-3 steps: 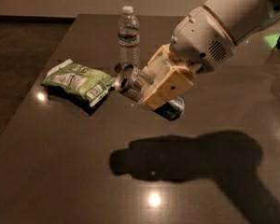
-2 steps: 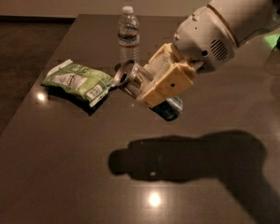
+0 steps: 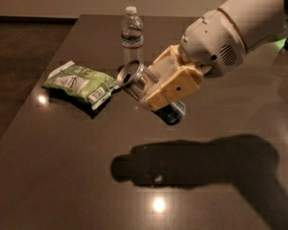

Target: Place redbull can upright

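The redbull can [image 3: 137, 79] is silver and blue and lies tilted in the air, its shiny end facing left and its blue end [image 3: 173, 114] poking out at the lower right. My gripper [image 3: 158, 85] with cream fingers [image 3: 170, 87] is shut on the can's middle and holds it above the dark table [image 3: 62, 166]. The white arm reaches in from the upper right.
A clear water bottle [image 3: 132, 35] with a white cap stands upright behind the can. A green snack bag [image 3: 81, 83] lies to the left of it. The arm's shadow falls on the table in front. The table's left edge runs diagonally.
The gripper and can have shifted slightly; the can stays held at about the same tilt.
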Available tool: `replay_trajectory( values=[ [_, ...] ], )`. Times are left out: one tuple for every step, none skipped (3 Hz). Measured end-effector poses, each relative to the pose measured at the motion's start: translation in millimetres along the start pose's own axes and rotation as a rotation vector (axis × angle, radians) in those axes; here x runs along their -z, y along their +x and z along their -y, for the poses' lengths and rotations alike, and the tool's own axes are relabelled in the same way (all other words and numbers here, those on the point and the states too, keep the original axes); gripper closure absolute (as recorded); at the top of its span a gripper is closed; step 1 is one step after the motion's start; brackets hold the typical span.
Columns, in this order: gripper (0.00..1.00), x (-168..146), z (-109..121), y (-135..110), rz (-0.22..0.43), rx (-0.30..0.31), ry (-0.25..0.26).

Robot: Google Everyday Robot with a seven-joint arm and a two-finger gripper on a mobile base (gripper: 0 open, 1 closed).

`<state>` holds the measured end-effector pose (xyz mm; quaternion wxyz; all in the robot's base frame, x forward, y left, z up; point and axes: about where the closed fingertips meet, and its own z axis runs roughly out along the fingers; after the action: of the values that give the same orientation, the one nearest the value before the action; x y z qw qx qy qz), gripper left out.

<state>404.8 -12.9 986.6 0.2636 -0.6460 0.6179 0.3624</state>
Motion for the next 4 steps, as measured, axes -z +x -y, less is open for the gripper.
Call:
replay_trajectory(
  values=[
    [1.0, -3, -5, 5, 0.086, 0.019, -0.004],
    [1.0, -6, -7, 19, 0.141, 0.038, 0.004],
    [1.0, -8, -8, 29, 0.166, 0.045, 0.012],
    [1.0, -7, -8, 45, 0.193, 0.03, 0.074]
  ],
)
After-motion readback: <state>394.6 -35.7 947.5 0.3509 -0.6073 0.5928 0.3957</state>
